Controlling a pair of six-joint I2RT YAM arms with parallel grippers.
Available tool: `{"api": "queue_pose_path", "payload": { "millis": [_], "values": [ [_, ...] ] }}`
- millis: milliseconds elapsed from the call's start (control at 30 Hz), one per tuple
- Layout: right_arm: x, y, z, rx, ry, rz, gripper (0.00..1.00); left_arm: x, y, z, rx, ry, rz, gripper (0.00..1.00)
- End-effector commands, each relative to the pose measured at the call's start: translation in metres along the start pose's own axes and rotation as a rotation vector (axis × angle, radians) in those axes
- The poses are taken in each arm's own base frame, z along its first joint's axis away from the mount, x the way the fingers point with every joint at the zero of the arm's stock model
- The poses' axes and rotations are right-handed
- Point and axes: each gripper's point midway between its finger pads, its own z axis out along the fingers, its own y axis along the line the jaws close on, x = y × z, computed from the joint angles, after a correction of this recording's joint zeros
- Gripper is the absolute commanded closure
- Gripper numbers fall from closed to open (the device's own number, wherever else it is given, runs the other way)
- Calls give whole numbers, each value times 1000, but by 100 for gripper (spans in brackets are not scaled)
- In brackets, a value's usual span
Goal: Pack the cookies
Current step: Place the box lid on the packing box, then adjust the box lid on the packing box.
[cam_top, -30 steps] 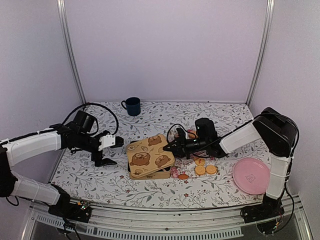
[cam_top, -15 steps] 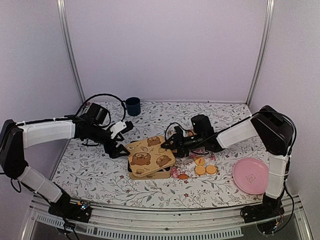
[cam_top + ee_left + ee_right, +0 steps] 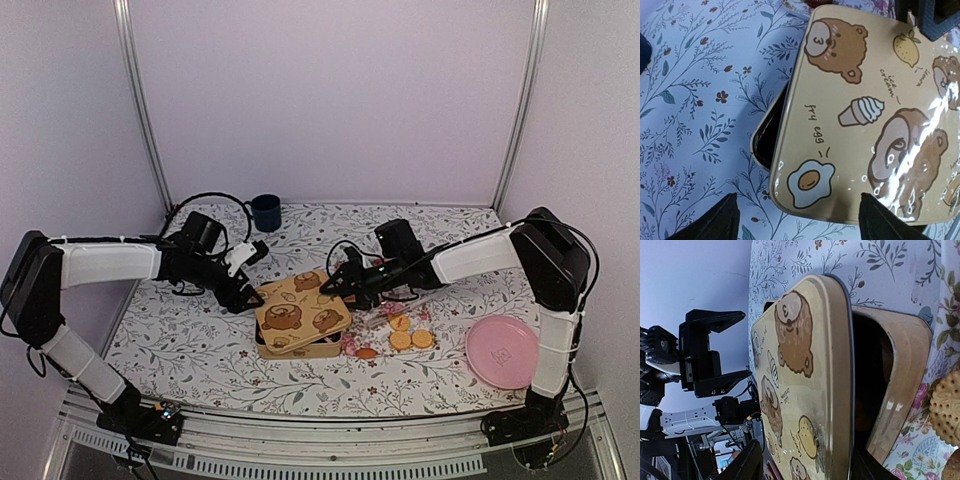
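Brought left end effector in beside lid, spread, empty | released right end effector at lid's far corner | left lid askew on tin | found cookies loose on counter, right of tin; packing judged pending

We see a tan tin lid printed with brown bears, a yellow lemon, a white ice-cream cone and a fried egg with an orange yolk, all lettered in dark brown. The counter wears a white cloth patterned with grey-blue leafy sprigs and small rust-red flowers. The cookies are golden-orange. The plate is pink, the mug dark blue. The arms are white with black joints.
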Motion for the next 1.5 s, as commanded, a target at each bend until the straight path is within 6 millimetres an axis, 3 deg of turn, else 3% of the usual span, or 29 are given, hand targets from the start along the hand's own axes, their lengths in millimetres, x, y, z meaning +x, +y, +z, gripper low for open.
{"api": "queue_pose_path", "payload": {
  "millis": [0,167,233,567,733,867,1000,1233,1467],
  "values": [
    [1,-4,-10,84,8,-21,43,-1,3,4,-27,-9,9,18],
    [9,-9,-13,110,44,-23,36,10,1,6,-28,16,36,19],
    [3,-1,-16,123,39,-48,34,13,1,6,-32,25,43,19],
    [0,-30,-36,389,42,-116,29,13,4,5,-47,26,51,20],
    [3,-26,-32,441,45,-174,28,-1,9,-1,-62,-2,45,18],
    [5,-30,-27,493,47,-197,28,-23,18,-18,-59,-56,7,16],
    [7,-33,-24,527,42,-215,29,-33,20,-38,-60,-81,-4,11],
    [11,-23,-17,532,34,-245,30,-14,-2,-47,29,-64,-49,13],
    [20,-20,-13,589,17,-261,33,6,-12,-29,84,-34,-114,22]
  ]
}}
